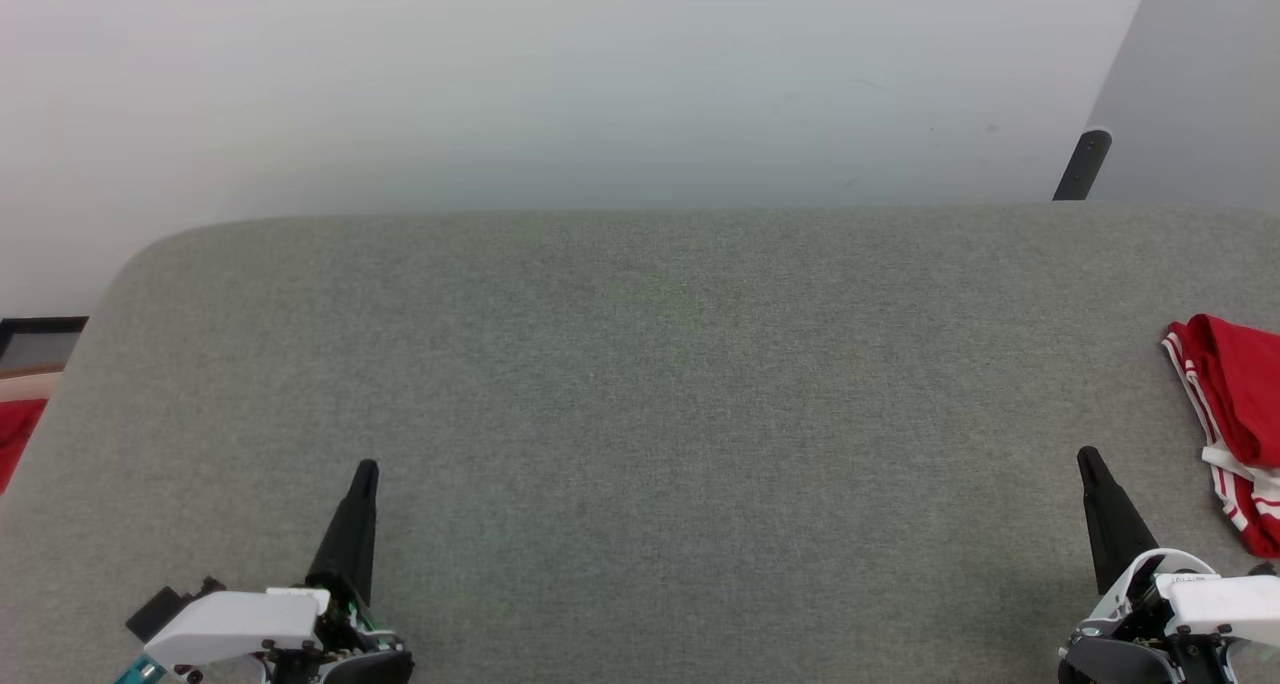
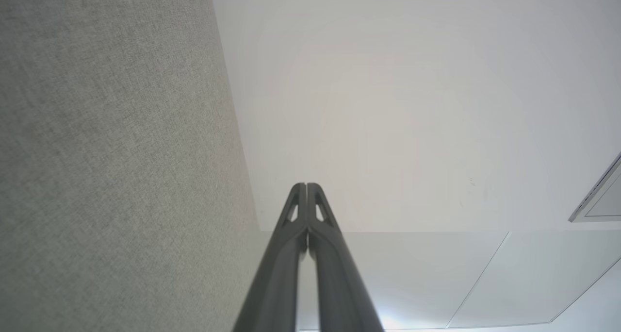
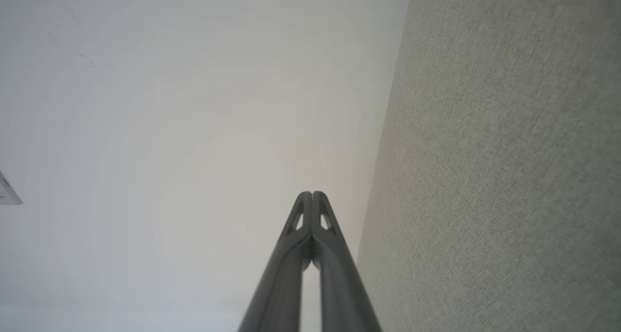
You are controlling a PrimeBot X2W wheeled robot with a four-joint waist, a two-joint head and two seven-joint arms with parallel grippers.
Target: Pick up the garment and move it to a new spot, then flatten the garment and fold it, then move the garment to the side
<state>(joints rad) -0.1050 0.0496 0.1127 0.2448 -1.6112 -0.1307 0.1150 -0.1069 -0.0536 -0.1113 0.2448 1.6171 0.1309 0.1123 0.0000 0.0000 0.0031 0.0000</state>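
Head view | folded red striped garment (image 1: 1240, 389) | woven grey surface (image 1: 640, 414)

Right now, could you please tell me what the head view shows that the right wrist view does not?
Head view, not the right wrist view: the garment lying at the grey surface's right edge, the left gripper, a red cloth scrap beyond the left edge, a dark leg. Right wrist view, not the head view: the right gripper's fingertips pressed together, close up, and a pale frame corner. Both: the right gripper, the grey surface and a pale background.
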